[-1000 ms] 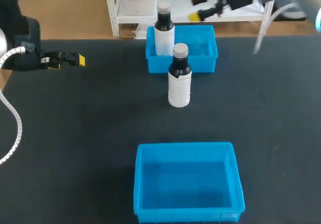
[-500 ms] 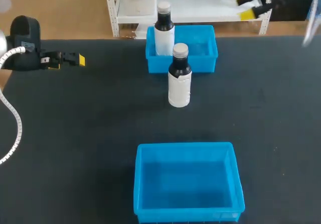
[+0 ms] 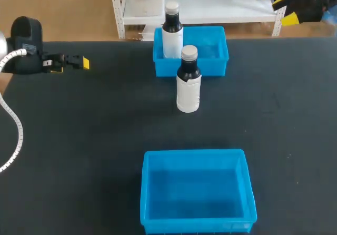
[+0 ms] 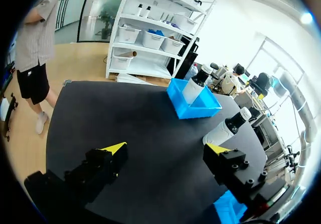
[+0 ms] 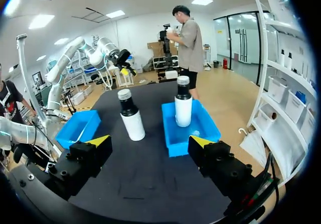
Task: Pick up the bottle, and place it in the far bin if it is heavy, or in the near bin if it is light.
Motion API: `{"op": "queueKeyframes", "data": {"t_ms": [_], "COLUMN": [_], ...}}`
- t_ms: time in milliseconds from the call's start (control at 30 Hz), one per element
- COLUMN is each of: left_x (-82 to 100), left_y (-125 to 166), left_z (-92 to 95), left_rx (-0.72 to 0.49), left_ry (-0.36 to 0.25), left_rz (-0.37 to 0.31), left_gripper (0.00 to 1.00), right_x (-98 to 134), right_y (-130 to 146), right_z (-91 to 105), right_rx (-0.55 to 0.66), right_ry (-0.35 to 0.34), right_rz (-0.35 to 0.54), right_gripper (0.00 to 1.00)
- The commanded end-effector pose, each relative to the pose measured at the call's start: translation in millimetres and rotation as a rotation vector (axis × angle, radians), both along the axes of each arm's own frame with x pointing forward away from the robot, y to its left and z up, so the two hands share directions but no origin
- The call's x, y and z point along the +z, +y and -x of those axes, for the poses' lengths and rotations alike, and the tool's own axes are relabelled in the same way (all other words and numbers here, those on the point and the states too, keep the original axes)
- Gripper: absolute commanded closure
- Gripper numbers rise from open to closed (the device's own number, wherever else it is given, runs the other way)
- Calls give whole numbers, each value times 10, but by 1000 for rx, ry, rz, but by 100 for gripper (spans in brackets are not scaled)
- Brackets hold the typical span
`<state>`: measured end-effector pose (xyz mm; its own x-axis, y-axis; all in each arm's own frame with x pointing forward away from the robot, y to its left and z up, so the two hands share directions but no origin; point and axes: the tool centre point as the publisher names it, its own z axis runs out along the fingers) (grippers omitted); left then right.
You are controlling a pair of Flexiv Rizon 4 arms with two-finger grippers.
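table [image 3: 89, 140]: a flat top under a dark, matte, cloth-like cover.
far bin [image 3: 216, 67]: a smooth blue plastic box, rectangular and open-topped, is sitting at the table's 12 o'clock edge.
near bin [image 3: 195, 153]: the same blue plastic and boxy shape, is sitting at the table's 6 o'clock edge.
bottle on the table [image 3: 188, 79]: round, with a white body, glossy dark shoulders and neck and a pale cap. It is standing upright on the mat just at 6 o'clock of the far bin, well apart from both my grippers.
second bottle [image 3: 172, 30]: the same build, is standing upright inside the far bin at its 9 o'clock side.
left gripper [image 4: 165, 148]: I am holding it over the table's 9 o'clock edge, its blocky black fingers with yellow tips spread wide.
right gripper [image 5: 150, 141]: I am hanging it past the table's far edge at about 1 o'clock, jaws likewise spread wide.
count: two bottles, two bins, two grippers.
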<state>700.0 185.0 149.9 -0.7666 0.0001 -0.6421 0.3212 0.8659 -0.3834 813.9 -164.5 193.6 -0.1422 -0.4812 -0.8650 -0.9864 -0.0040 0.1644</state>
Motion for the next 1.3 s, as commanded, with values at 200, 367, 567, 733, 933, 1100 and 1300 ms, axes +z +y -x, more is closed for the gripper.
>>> {"op": "queueKeyframes", "data": {"t_ms": [200, 367, 567, 733, 933, 1100, 1300], "left_x": [0, 0, 0, 0, 0, 0, 0], "left_y": [0, 0, 0, 0, 0, 0, 0], "left_z": [0, 0, 0, 0, 0, 0, 0], "left_rx": [0, 0, 0, 0, 0, 0, 0], "left_ry": [0, 0, 0, 0, 0, 0, 0], "left_rz": [0, 0, 0, 0, 0, 0, 0], "left_gripper": [0, 0, 0, 0, 0, 0, 0], "right_x": [-223, -381, -441, -476, -583, -634, -693], "right_y": [410, 699, 1025, 1294, 1628, 1816, 1930], "right_z": [476, 455, 400, 449, 572, 683, 736], "right_rx": [-154, -115, -57, 8, 70, 91, 86], "right_ry": [-87, -80, -79, -71, -48, -24, 13], "right_rz": [32, 24, -17, -36, -42, -45, -53], "right_gripper": [0, 0, 0, 0, 0, 0, 0]}}
